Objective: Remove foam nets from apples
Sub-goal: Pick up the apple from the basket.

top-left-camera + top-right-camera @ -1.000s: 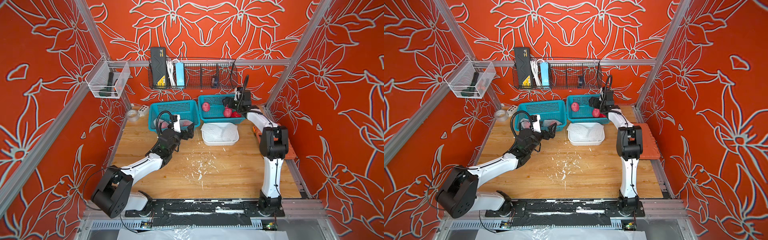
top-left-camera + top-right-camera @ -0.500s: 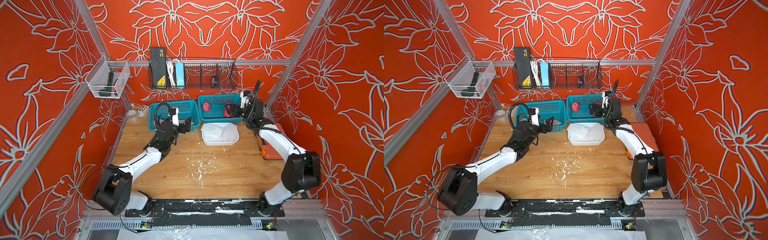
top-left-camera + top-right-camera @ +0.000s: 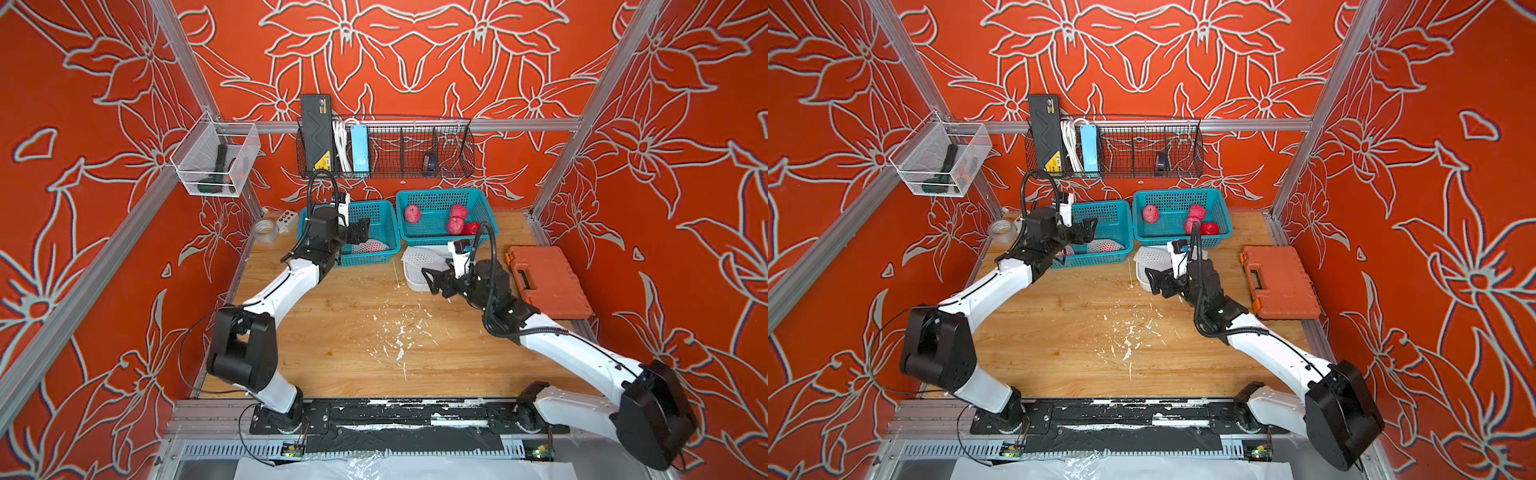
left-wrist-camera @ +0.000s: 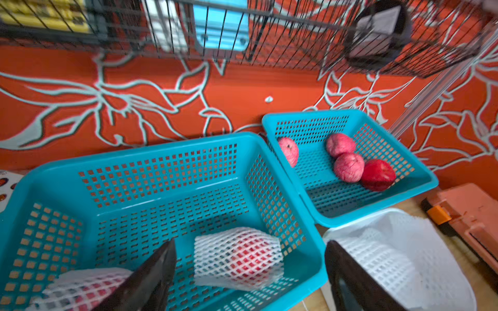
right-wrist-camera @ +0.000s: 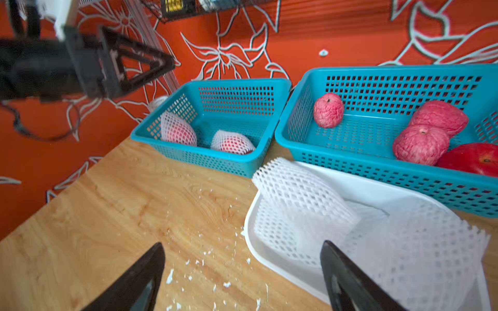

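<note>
Tabletop (image 3: 332,316): bare wood. Orange case (image 3: 548,282) lies lid down at the right edge. Two teal baskets stand side by side at the back: left basket (image 3: 374,204), right basket (image 3: 440,192). White tray (image 5: 363,185) sits just in front of the right basket.

Left tool (image 3: 365,232): jaws spread, nothing pinched, hanging over the left basket above a netted apple. It looks clear of the net, but the wrist view is blurred, so not certain.

Right tool (image 3: 430,282): jaws spread, empty, at the tray's corner, one finger over wood and the other over the tray.

- Loose foam nets (image 5: 417,242): piled in the tray, one lapping over its rim.
- Two netted apples (image 4: 237,258): in the left basket.
- Four bare apples (image 4: 349,167): in the right basket, three pale pink and one deep red.
- Foam crumbs (image 3: 399,332): scattered mid-board.
</note>
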{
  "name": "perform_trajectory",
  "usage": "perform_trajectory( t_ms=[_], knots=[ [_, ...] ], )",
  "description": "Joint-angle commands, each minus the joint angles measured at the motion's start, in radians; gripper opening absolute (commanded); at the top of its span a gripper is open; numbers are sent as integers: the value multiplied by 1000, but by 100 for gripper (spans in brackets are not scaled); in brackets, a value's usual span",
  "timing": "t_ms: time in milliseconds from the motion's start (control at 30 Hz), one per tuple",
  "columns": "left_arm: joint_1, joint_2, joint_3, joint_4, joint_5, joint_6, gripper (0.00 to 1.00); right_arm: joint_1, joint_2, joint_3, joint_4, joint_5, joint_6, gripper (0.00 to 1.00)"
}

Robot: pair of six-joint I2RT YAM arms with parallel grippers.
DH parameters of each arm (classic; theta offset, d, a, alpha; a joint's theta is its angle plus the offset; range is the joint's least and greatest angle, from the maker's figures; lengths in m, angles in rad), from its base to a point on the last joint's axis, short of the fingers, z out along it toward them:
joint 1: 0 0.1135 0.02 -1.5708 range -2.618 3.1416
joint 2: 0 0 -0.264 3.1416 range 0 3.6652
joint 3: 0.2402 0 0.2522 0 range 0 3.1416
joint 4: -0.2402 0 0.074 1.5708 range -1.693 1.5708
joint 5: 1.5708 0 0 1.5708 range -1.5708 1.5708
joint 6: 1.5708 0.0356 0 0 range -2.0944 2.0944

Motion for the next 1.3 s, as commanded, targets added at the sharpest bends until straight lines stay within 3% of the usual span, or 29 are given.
perform_trajectory(
  t_ms=[0, 233, 567, 867, 1267],
  knots=[
    [7, 101, 121, -215, 64, 70, 84, 11, -33, -68, 43, -1, -95, 90],
    [9, 351, 427, -446, 149, 231, 88, 31, 14, -235, 294, -26, -96, 90],
    [4, 675, 844, -797, 157, 527, 89, 64, 45, -238, 330, -38, -92, 90],
    [3, 686, 820, -775, 215, 698, 92, 65, 76, -222, 332, -47, -75, 90],
    [4, 745, 877, -836, 261, 811, 95, 65, 107, -199, 308, -32, -73, 90]
  ],
)
